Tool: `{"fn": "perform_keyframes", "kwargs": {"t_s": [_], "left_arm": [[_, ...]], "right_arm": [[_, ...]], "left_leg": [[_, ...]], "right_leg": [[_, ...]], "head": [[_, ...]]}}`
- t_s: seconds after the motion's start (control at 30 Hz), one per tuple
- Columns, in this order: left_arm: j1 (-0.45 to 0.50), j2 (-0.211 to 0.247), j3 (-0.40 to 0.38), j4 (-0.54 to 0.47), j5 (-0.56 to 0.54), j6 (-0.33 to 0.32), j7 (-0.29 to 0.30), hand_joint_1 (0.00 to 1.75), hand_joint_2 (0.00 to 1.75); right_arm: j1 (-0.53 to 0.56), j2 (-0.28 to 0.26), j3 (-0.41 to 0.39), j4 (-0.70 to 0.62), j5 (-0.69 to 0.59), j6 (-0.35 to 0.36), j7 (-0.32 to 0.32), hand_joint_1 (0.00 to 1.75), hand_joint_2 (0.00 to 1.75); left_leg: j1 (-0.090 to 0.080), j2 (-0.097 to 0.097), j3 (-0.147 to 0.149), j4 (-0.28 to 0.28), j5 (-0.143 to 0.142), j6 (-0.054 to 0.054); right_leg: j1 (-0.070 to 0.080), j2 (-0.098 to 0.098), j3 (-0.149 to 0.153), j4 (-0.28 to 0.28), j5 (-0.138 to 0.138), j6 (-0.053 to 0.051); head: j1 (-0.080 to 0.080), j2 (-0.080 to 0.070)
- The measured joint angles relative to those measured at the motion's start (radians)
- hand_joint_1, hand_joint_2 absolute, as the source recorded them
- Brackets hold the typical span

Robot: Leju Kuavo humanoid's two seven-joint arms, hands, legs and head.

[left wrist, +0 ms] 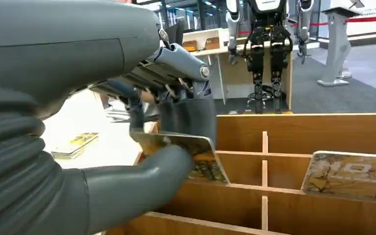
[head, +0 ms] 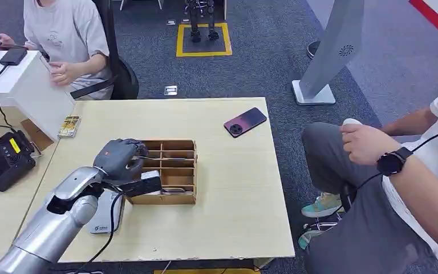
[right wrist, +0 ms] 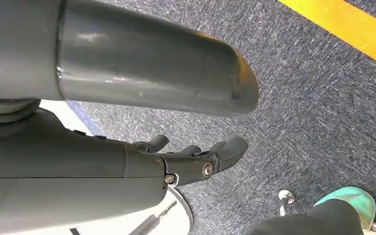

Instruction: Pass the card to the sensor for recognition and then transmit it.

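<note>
Grey-blue carpeted room [head: 274, 51]; pale wooden table [head: 234, 188] with seated people on either side. On the table, an open wooden divider box [head: 174, 171] holding printed cards upright in slots. Left hand [head: 120, 160] over the box, pinching a patterned card [left wrist: 196, 147] between thumb and fingers. Right hand [right wrist: 196, 156] hanging above carpet, fingers loosely spread, empty.

Light wooden tabletop [head: 228, 188] carries compartmented brown wooden card box [head: 174, 171] near centre, dark glossy smartphone [head: 245, 121] toward far right edge, white flat sensor pad [head: 104, 220] beside box, small patterned card pack [head: 69, 126] at far left.
</note>
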Motion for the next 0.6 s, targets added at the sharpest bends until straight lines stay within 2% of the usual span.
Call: {"fn": "perform_keyframes", "kwargs": {"t_s": [0.6], "left_arm": [[-0.011,0.011,0.0,0.005,0.026,-0.009,-0.021,1.75,1.75]], "right_arm": [[-0.001,0.0,0.0,0.0,0.0,-0.01,-0.011,0.0,0.0]], "left_leg": [[0.0,0.0,0.0,0.0,0.0,0.0]], "right_leg": [[0.0,0.0,0.0,0.0,0.0,0.0]], "head": [[0.0,0.0]]}}
